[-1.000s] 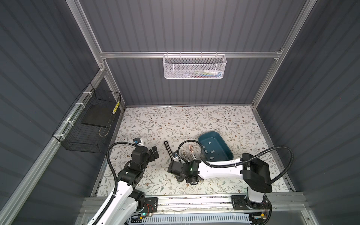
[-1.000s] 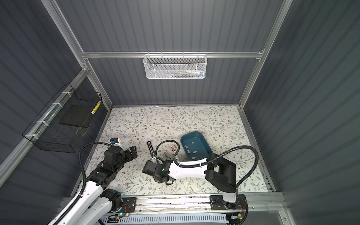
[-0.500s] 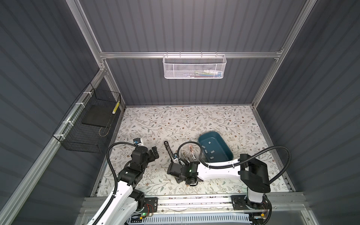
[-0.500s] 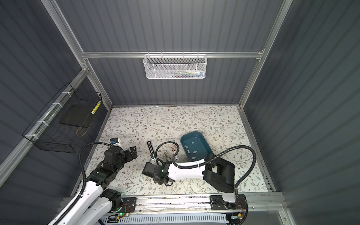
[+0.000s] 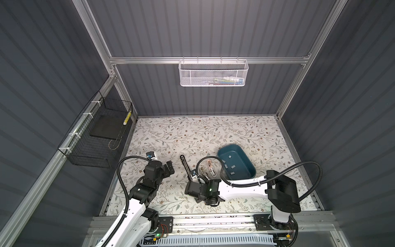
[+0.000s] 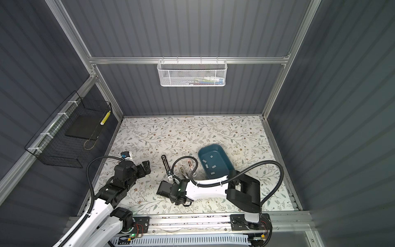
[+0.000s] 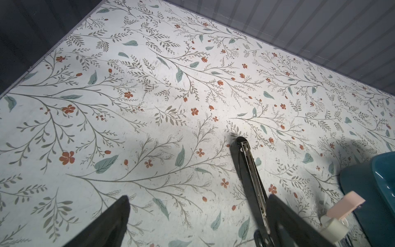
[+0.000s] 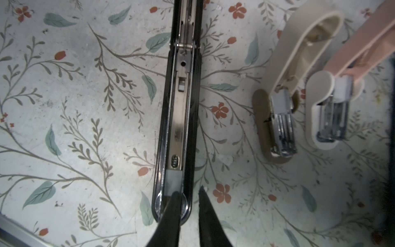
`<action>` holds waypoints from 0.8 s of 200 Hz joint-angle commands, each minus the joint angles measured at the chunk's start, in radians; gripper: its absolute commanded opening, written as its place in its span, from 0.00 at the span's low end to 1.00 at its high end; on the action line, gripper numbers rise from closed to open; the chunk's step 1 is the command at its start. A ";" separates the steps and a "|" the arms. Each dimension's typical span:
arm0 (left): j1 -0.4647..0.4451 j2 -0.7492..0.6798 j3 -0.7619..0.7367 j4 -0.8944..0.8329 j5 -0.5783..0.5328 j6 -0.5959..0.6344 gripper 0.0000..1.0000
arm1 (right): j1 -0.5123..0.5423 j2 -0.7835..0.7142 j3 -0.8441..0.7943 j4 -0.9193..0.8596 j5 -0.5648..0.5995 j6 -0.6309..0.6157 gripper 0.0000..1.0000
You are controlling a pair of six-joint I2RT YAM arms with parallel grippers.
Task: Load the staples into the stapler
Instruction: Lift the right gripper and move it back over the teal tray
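Note:
A black stapler (image 8: pixel 181 107) lies opened flat on the floral table, and shows in both top views (image 5: pixel 185 165) (image 6: pixel 164 162). A grey strip of staples (image 8: pixel 173 181) sits in its metal channel at the near end. My right gripper (image 8: pixel 188 192) is there with its jaws a narrow gap apart. One fingertip (image 8: pixel 175 201) rests over the channel just behind the strip; the other (image 8: pixel 204 198) is beside the stapler's outer edge. More staples (image 5: pixel 233 165) lie loose in the teal tray (image 5: pixel 239 169). My left gripper (image 5: pixel 170 169) (image 7: pixel 198 198) hovers wide open and empty, left of the stapler.
A beige stapler (image 8: pixel 275 119) and a white and pink one (image 8: pixel 327 111) lie opened between the black stapler and the teal tray (image 6: pixel 222 164). The right arm's cable loops over them (image 5: pixel 205 159). A wire basket (image 5: pixel 94 136) hangs on the left wall.
My right gripper has shifted slightly left along the stapler's near end, and its fingers still stand a little apart. The left arm has not moved.

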 commanded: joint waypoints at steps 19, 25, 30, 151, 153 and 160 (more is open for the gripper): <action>0.004 -0.011 -0.005 -0.010 0.003 -0.012 0.99 | 0.000 -0.122 0.007 -0.026 0.093 -0.066 0.27; 0.004 -0.011 -0.004 -0.010 0.004 -0.012 0.99 | -0.002 -0.135 0.007 -0.031 0.106 -0.078 0.29; 0.004 -0.012 -0.004 -0.009 0.004 -0.012 0.99 | -0.004 -0.142 0.007 -0.039 0.114 -0.081 0.30; 0.004 0.056 0.015 -0.004 -0.026 -0.013 0.99 | -0.552 -0.523 -0.274 0.019 -0.031 -0.344 0.48; 0.004 0.059 0.017 -0.002 -0.026 -0.012 1.00 | -0.561 -0.524 -0.280 0.027 -0.043 -0.352 0.48; 0.004 0.070 0.018 0.004 -0.024 -0.008 0.99 | -0.592 -0.523 -0.295 0.048 -0.082 -0.374 0.50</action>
